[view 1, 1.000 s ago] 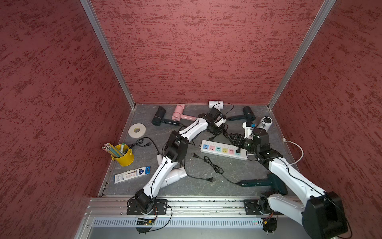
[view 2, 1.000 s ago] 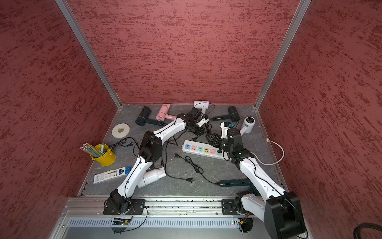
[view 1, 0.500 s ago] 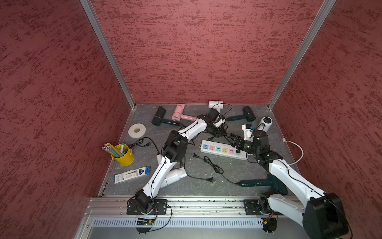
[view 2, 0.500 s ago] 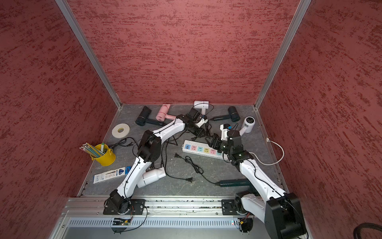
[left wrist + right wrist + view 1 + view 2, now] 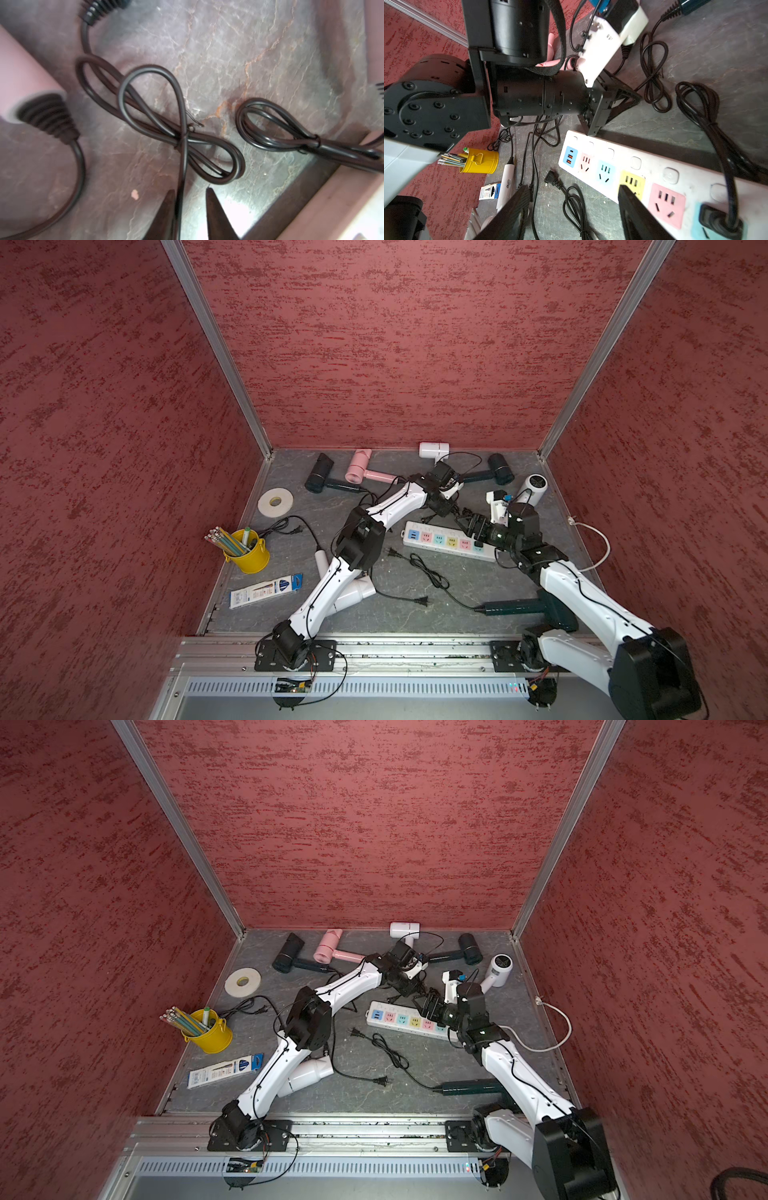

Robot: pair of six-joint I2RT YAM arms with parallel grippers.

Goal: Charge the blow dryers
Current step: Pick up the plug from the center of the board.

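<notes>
Several blow dryers lie on the grey floor: black, pink, white, black and white along the back, dark green at the front right, and a white one under my left arm. My left gripper hovers low behind the power strip. Its jaws are narrowly open, with a thin black cord running between them against one finger. My right gripper stands open and empty above the strip's coloured sockets. One black plug sits in the teal end socket.
A loose plug and its cord lie in front of the strip. A second tied cord bundle lies near the left gripper. A yellow pencil cup, a tape roll and a pencil box sit at the left. Red walls enclose three sides.
My left gripper's jaws were shut, then parted, and now stand narrower around the cord. My right gripper has edged slightly along the power strip. My left arm has also shifted a little to the right.
</notes>
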